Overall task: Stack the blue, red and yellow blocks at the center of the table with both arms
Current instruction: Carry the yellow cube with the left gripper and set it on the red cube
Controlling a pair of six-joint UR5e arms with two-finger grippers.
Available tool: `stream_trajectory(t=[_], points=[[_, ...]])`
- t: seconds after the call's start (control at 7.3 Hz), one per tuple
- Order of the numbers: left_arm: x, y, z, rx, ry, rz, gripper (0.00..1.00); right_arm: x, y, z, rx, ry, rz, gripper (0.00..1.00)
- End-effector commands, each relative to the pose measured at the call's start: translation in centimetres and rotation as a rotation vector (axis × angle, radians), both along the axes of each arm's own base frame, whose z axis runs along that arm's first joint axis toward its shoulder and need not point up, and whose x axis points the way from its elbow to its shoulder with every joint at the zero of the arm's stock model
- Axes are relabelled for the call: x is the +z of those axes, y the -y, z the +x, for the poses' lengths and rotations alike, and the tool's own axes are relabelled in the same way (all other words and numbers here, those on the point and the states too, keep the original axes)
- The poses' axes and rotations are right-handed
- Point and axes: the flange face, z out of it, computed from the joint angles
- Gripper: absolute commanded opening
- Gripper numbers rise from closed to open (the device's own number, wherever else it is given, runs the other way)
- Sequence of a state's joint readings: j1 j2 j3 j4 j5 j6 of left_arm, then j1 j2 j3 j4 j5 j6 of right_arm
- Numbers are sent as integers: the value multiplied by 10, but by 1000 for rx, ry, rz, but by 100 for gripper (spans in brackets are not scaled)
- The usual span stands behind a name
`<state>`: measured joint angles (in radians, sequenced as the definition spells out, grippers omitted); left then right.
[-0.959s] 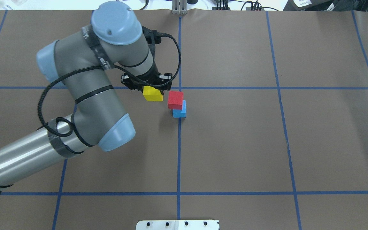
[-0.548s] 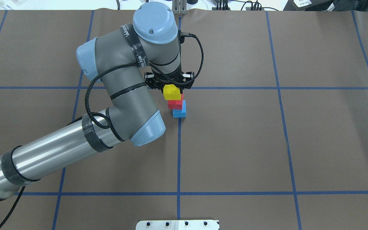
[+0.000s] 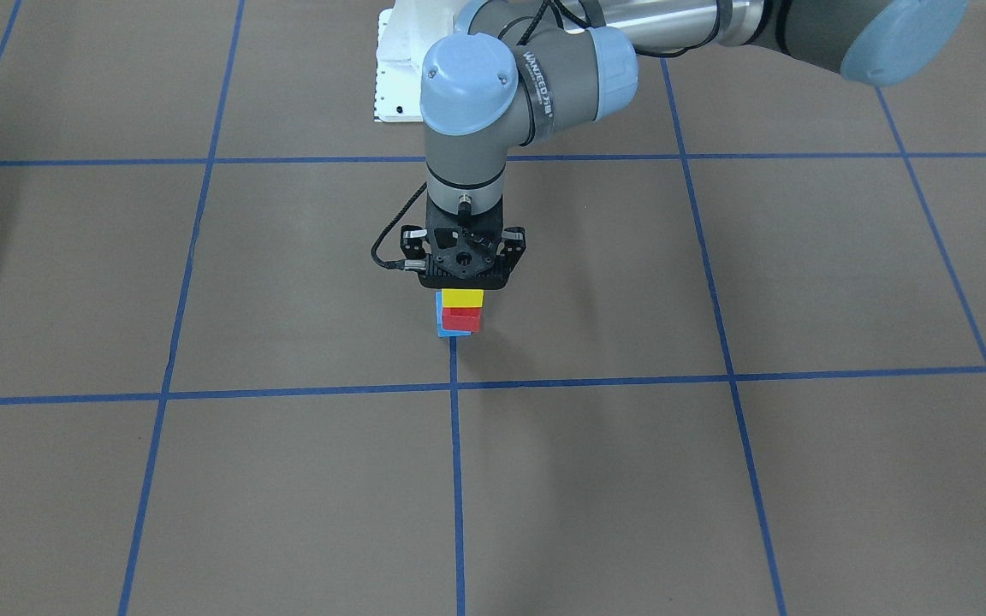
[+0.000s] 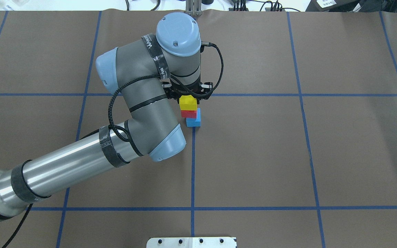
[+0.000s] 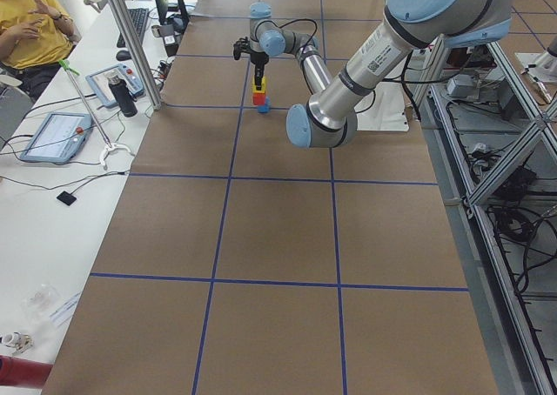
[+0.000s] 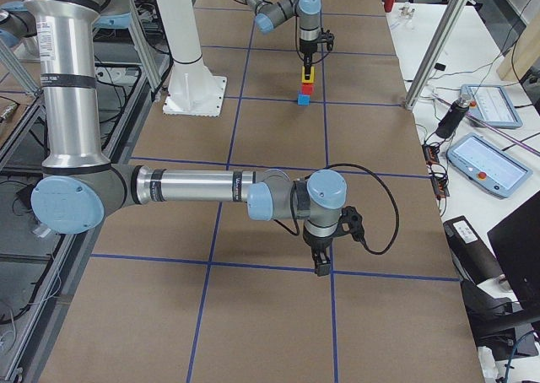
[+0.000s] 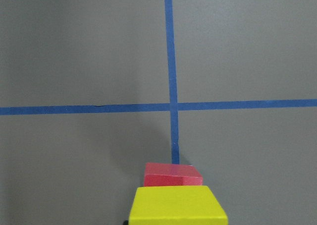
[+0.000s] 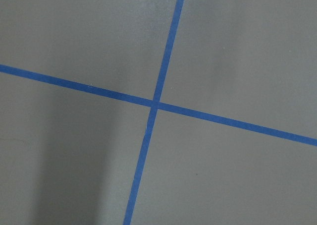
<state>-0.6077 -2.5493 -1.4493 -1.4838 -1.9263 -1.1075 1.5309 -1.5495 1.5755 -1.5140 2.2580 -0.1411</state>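
The blue block (image 4: 195, 122) lies at the table's centre with the red block (image 4: 189, 114) on it, offset a little. My left gripper (image 4: 188, 98) is shut on the yellow block (image 4: 188, 102) and holds it right over the red block. I cannot tell if they touch. In the front-facing view the yellow block (image 3: 462, 298) sits directly above the red block (image 3: 463, 318). The left wrist view shows the yellow block (image 7: 178, 205) over the red block (image 7: 172, 174). My right gripper (image 6: 321, 269) shows in the exterior right view, low over bare table far from the stack. I cannot tell its state.
The white base plate (image 4: 191, 242) is at the near table edge. An operator (image 5: 26, 21) sits beyond the far edge beside tablets (image 5: 57, 134) and a metal pole (image 5: 130, 38). Blue tape lines (image 4: 193, 165) grid the brown table.
My left arm has carried the yellow block to the right, from beside the red block to directly over it. The red and blue blocks have not moved.
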Motion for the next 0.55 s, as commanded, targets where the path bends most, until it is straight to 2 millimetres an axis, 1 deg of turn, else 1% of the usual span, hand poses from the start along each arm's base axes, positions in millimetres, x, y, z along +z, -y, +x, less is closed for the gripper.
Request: stream_trajectory(t=[0.0,0.27,0.41], points=[[2,-6,8,-2,10,15,89,1,-1,0,0,0,-1,100],[-1,-6,8,0,9,21,96,1,-1,0,0,-2,-1,100],[-9,-8,5,4,-3,34,99,1,-1,0,0,0,-3,100]])
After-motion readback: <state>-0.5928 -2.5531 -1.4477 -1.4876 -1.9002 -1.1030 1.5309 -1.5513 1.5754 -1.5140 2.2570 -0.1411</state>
